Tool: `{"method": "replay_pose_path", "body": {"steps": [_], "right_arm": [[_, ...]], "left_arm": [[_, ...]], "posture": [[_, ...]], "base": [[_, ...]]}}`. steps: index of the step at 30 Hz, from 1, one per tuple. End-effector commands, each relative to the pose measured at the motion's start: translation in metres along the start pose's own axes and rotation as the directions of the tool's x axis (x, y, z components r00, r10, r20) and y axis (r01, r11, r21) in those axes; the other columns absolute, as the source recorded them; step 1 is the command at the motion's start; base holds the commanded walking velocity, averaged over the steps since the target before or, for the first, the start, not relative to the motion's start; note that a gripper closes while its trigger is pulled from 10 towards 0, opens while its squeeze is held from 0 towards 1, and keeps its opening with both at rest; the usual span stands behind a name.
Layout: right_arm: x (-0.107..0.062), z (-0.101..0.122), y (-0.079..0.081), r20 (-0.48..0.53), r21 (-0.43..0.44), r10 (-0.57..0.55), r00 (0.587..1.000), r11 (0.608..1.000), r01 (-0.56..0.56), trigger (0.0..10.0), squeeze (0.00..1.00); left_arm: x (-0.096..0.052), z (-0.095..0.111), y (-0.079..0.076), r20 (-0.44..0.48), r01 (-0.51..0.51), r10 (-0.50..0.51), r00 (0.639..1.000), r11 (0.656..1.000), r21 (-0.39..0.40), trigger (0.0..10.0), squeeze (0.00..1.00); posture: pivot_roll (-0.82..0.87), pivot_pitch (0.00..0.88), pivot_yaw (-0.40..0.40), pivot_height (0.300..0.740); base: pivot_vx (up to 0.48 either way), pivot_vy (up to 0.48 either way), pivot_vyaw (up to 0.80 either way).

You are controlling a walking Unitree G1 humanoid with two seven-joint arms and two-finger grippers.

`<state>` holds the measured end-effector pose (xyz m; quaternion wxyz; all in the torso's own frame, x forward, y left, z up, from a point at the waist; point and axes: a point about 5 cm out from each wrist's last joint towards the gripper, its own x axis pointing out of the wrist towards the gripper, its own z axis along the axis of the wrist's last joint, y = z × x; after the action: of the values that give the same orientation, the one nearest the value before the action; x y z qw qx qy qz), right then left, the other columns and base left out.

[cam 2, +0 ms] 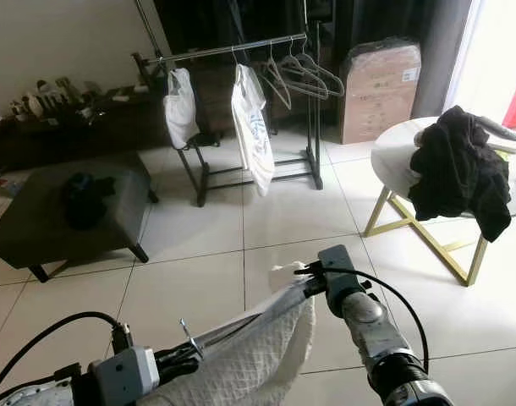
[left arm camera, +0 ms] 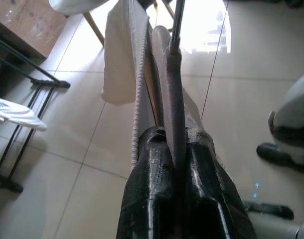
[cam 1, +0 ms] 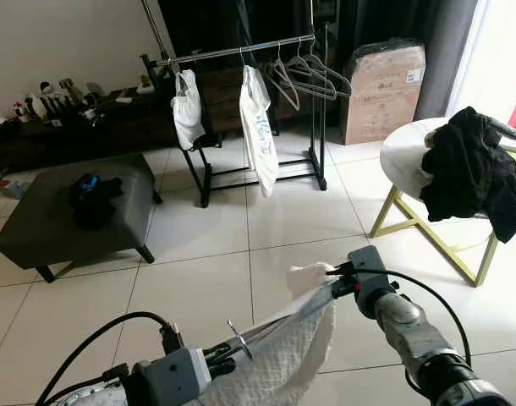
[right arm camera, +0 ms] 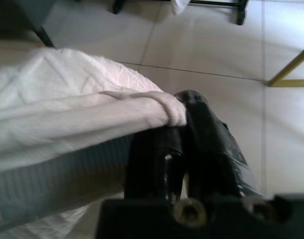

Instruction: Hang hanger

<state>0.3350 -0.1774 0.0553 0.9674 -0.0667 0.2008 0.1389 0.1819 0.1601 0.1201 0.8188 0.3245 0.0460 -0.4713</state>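
**A:** Where is the hanger, and how far along are you?

**B:** The hanger (cam 1: 241,337) is with me, low in front of my chest, with a white knitted garment (cam 1: 279,359) draped over it. Its metal hook pokes up near my left hand (cam 1: 217,359). My left hand is closed tight on the hanger's bar close to that hook; my left wrist view shows both fingers pinched together around the grey bar. My right hand (cam 1: 343,283) is closed too, clamped on the far end where the garment's shoulder bunches over the fingertips. So I carry it stretched between both hands, roughly level, rising a little toward the right.

**A:** And the hanging itself?

**B:** Not yet done, I judge. The clothes rack (cam 1: 233,52) stands well apart from me, across several floor tiles. On its rail hang a white bag-like garment (cam 1: 187,108), a white printed T-shirt (cam 1: 258,127) and a few empty hangers (cam 1: 304,74). What is left: walk up to it, raise the hook and set it over the rail.

**A:** Anything near your path?

**B:** A dark ottoman (cam 1: 68,216) to my left, and a round white worktop (cam 1: 403,152) with black clothes (cam 1: 474,169) to my right. The tiled floor (cam 1: 207,279) lies between them.
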Motion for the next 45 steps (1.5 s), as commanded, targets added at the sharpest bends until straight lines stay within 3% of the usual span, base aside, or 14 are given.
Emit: {"method": "replay_pose_path", "body": {"steps": [1, 6, 10, 13, 14, 16, 21, 26, 32, 34, 37, 38, 41, 45], "right_arm": [[-0.016, 0.013, -0.044, 0.087, 0.061, -0.135, 0.987, 0.99, 0.13, 0.0, 0.0], [-0.017, 0.033, -0.034, 0.232, 0.013, -0.027, 0.972, 1.0, 0.025, 0.0, 0.0], [-0.02, 0.048, -0.035, 0.293, -0.038, 0.0, 0.956, 0.999, 0.012, 0.0, 0.0], [-0.023, 0.053, -0.037, 0.316, -0.042, 0.008, 0.949, 0.999, 0.005, 0.0, 0.0], [-0.024, 0.055, -0.037, 0.328, -0.059, 0.003, 0.945, 0.998, 0.017, 0.0, 0.0], [-0.027, 0.059, -0.036, 0.352, -0.062, 0.007, 0.936, 0.998, 0.016, 0.0, 0.0], [-0.032, 0.072, -0.031, 0.393, -0.084, 0.035, 0.919, 0.996, -0.002, 0.0, 0.0], [-0.032, 0.079, -0.023, 0.395, -0.108, 0.06, 0.917, 0.994, -0.019, 0.0, 0.0], [-0.029, 0.077, -0.017, 0.352, -0.141, 0.076, 0.933, 0.99, -0.028, 0.0, 0.0], [-0.023, 0.064, -0.025, 0.25, -0.109, 0.014, 0.968, 0.994, 0.013, 0.0, 0.0], [-0.018, 0.05, -0.034, 0.161, -0.082, -0.049, 0.986, 0.995, 0.063, 0.0, 0.0], [-0.017, 0.044, -0.036, 0.127, -0.093, -0.069, 0.989, 0.992, 0.081, 0.0, 0.0], [-0.014, 0.038, -0.038, 0.097, -0.074, -0.086, 0.992, 0.993, 0.093, 0.0, 0.0], [-0.012, 0.027, -0.04, 0.031, -0.065, -0.106, 0.994, 0.992, 0.108, 0.0, 0.0]], "left_arm": [[-0.018, -0.017, 0.002, -0.139, 0.009, -0.006, 0.99, 1.0, 0.027, 10.0, 0.0], [-0.019, -0.02, 0.0, -0.181, -0.014, 0.011, 0.983, 1.0, -0.014, 10.0, 0.0], [-0.022, -0.033, 0.008, -0.299, -0.068, 0.077, 0.951, 0.997, 0.042, 10.0, 0.0], [-0.023, -0.043, 0.018, -0.379, -0.157, 0.176, 0.908, 0.984, 0.081, 10.0, 0.0], [-0.024, -0.049, 0.021, -0.426, -0.199, 0.215, 0.879, 0.977, 0.083, 10.0, 0.0], [-0.026, -0.055, 0.023, -0.483, -0.204, 0.233, 0.844, 0.972, 0.112, 10.0, 0.0], [-0.033, -0.072, 0.015, -0.62, -0.056, 0.152, 0.77, 0.983, 0.173, 10.0, 0.0], [-0.037, -0.082, 0.004, -0.695, 0.044, 0.067, 0.716, 0.989, 0.141, 10.0, 0.0], [-0.025, -0.072, 0.007, -0.613, 0.02, 0.102, 0.783, 0.982, 0.189, 10.0, 0.0], [-0.018, -0.059, 0.013, -0.504, -0.044, 0.173, 0.846, 0.965, 0.258, 10.0, 0.0], [-0.013, -0.045, 0.02, -0.387, -0.143, 0.249, 0.888, 0.949, 0.282, 10.0, 0.0], [-0.01, -0.031, 0.018, -0.281, -0.172, 0.239, 0.929, 0.955, 0.242, 10.0, 0.0], [-0.01, -0.017, 0.008, -0.17, -0.119, 0.159, 0.972, 0.967, 0.226, 10.0, 0.0], [-0.017, -0.012, 0.011, -0.119, -0.139, 0.173, 0.978, 0.958, 0.252, 10.0, 0.0]], "posture": [[-0.05, 0.131, 0.129, 0.74], [-0.05, 0.133, 0.114, 0.74], [-0.05, 0.131, 0.105, 0.74], [-0.06, 0.13, 0.101, 0.74], [-0.06, 0.129, 0.099, 0.74], [-0.07, 0.127, 0.098, 0.74], [-0.07, 0.117, 0.096, 0.74], [-0.08, 0.111, 0.093, 0.74], [-0.07, 0.113, 0.091, 0.74], [-0.07, 0.117, 0.091, 0.74], [-0.07, 0.118, 0.091, 0.74], [-0.06, 0.118, 0.092, 0.74], [-0.06, 0.118, 0.091, 0.74], [-0.05, 0.118, 0.094, 0.74]], "base": [[0.0, 0.0, 0.0], [0.0, 0.0, 0.0], [0.0, 0.0, 0.0], [0.0, 0.0, 0.0], [0.0, 0.0, 0.0], [0.0, 0.0, 0.0], [0.0, 0.0, 0.0], [0.0, 0.0, 0.0], [0.0, 0.0, 0.0], [0.0, 0.0, 0.0], [0.0, 0.0, 0.0], [0.0, 0.0, 0.0], [0.0, 0.0, 0.0], [0.0, 0.0, 0.0]]}}
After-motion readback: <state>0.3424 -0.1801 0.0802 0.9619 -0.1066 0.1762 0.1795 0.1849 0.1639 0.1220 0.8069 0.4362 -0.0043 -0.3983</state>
